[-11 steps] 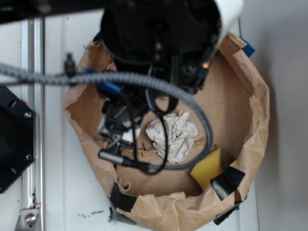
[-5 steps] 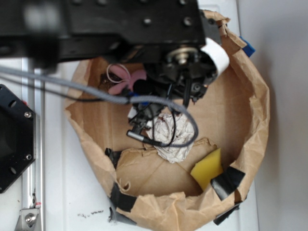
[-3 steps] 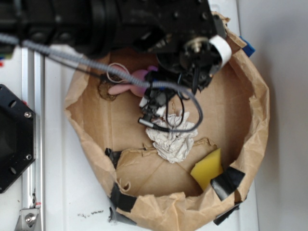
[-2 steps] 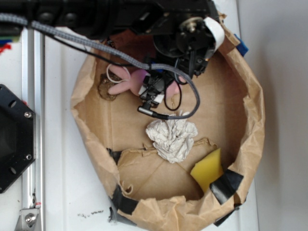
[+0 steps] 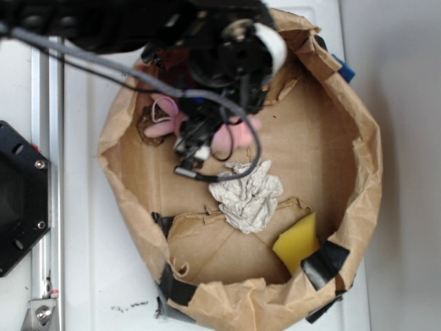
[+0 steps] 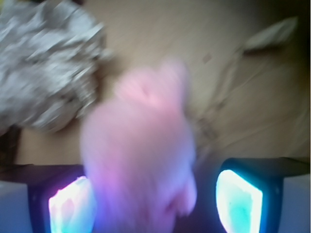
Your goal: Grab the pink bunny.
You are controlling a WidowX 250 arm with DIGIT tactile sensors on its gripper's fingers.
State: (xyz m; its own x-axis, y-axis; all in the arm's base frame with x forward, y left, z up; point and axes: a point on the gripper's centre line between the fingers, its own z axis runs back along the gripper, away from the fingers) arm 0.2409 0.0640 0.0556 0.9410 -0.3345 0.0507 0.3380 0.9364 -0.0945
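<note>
Pink plush bunny (image 5: 231,134), pale and long-eared, lies in the rear left part of the crumpled brown paper enclosure (image 5: 365,172), just behind the crumpled whitish paper ball (image 5: 247,195). Black gripper (image 5: 200,141) is directly over it; in the wrist view its 2 pads (image 6: 239,200) flank the bunny (image 6: 141,160), spread wide, contact unclear. Yellow sponge wedge (image 5: 296,241) sits front right.

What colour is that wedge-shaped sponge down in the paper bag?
Yellow. The sponge wedge shows best in the exterior view, near the paper bag's lower right wall.

Blurred in the wrist view: small pale pink plush bunny (image 6: 141,160), cut off below; overhead, half hidden behind black arm (image 5: 207,41).
</note>
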